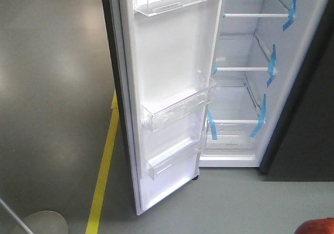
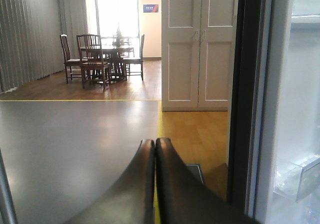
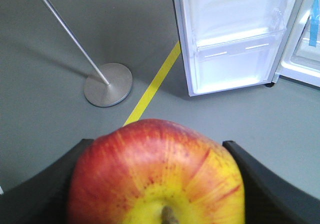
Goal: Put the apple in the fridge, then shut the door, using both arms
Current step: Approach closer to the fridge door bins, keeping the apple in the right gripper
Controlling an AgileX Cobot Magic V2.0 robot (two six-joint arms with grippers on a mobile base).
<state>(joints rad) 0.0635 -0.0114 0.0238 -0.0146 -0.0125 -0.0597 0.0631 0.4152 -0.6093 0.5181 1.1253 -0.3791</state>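
The right gripper [image 3: 156, 143] is spread about as wide as the apple [image 3: 157, 174] and has it clamped, one black finger on each flank. The left gripper [image 2: 155, 144] is pinched closed on nothing, its two tips pressed together.

The apple hangs in the air well short of the fridge [image 1: 292, 88]. In the front view only its red top shows at the bottom right corner, out in front of the open compartment and lower than the lowest shelf. From the apple, the opening lies ahead and up, and from the wrist view a little to the right. The door [image 1: 172, 61] is swung out on the left with its white inside and clear bins facing the room, so it does not seem to bar the way. The right arm is plainly the one nearer the shelves [image 1: 237, 69]. The left gripper sits beside the door's dark outer edge, which looks the handier spot for pushing it to.

The apple is nearly round, so it has no real long axis. Its stem and yellow patch face back at the wrist camera, and the stem line seems to run along the gripper's reach, towards the fridge.
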